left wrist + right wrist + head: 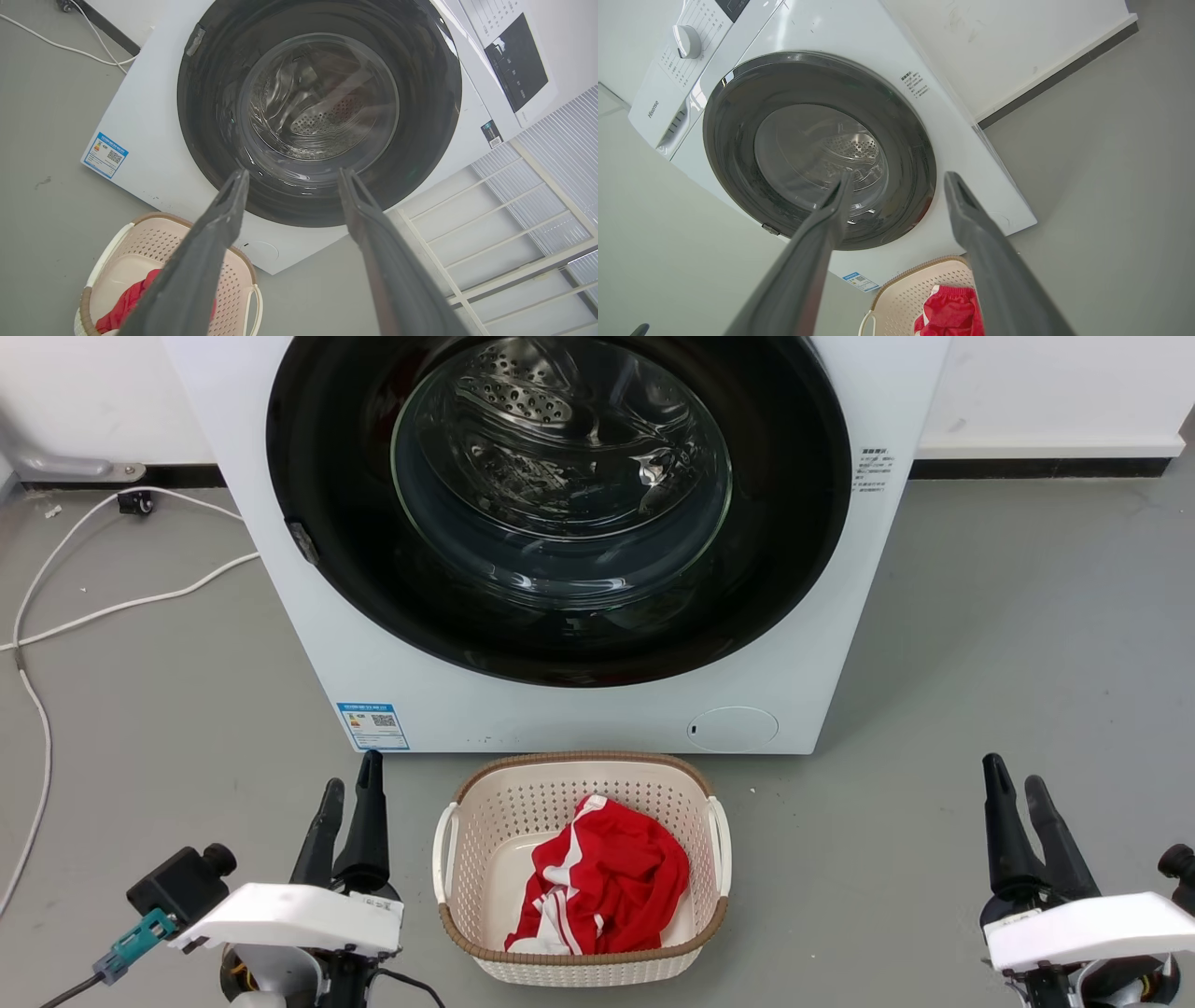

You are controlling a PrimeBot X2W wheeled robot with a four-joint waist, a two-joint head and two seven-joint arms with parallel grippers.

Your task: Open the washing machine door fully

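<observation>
The washing machine door (794, 551) is a big glossy black disc with a clear glass bowl centre, lying flush against the white machine front (308, 644). The steel drum shows through the glass. The same door (434, 93) appears in the left wrist view and, as door (738, 140), in the right wrist view. My left gripper (353, 782) stands open at the lower left, well short of the machine. My right gripper (1016, 778) stands open at the lower right, also apart from it. Both hold nothing. The left gripper (293, 176) and right gripper (899, 179) point toward the door.
A cream laundry basket (485, 803) with a red and white garment (607, 887) sits on the grey floor right before the machine, between my grippers. White cables (112, 607) trail on the floor at the left. A small round white flap (733, 729) sits low on the machine.
</observation>
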